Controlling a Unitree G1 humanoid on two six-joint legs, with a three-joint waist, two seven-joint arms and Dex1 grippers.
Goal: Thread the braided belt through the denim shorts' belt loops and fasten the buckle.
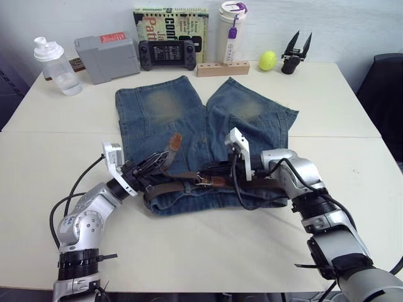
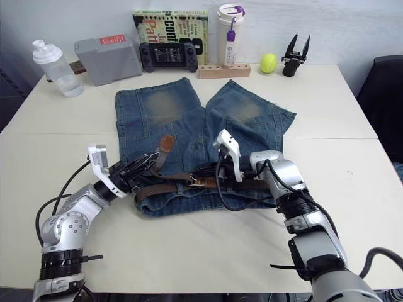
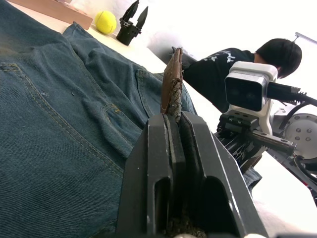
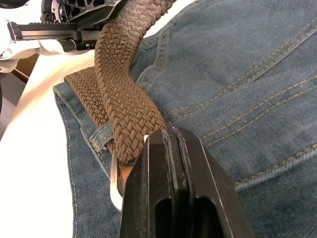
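A pale cream table (image 1: 189, 251) set against a light wall carries everything; along its far edge, across the top of the frame, stand a clear plastic bottle (image 1: 58, 67), a grey box (image 1: 107, 58), a black handheld console (image 1: 167, 54) and a yellow ball (image 1: 267, 60).

The faded blue denim shorts (image 1: 189, 126) lie flat at frame centre, waistband toward the lower edge and legs pointing up the frame. The dark-brown braided belt (image 1: 179, 184) already runs along that waistband, and in the right wrist view it passes under a small blue denim belt loop (image 4: 101, 135), so the threading looks largely done. Its tan leather tip (image 1: 174, 143) rises free, left of centre, so fastening appears to be what remains. The silver metal buckle (image 1: 203, 180) sits at mid-waistband with the strap reaching it; whether the prong is seated cannot be told.

The left gripper (image 1: 153, 165) reaches in from the lower left, forearm low over the table, its black fingers closed on the belt's tip end, which stands up between them. The right gripper (image 1: 211, 172) comes from the lower right, elbow bent and wrist turned inward, fingers pressed together at the buckle, pinning the strap there.
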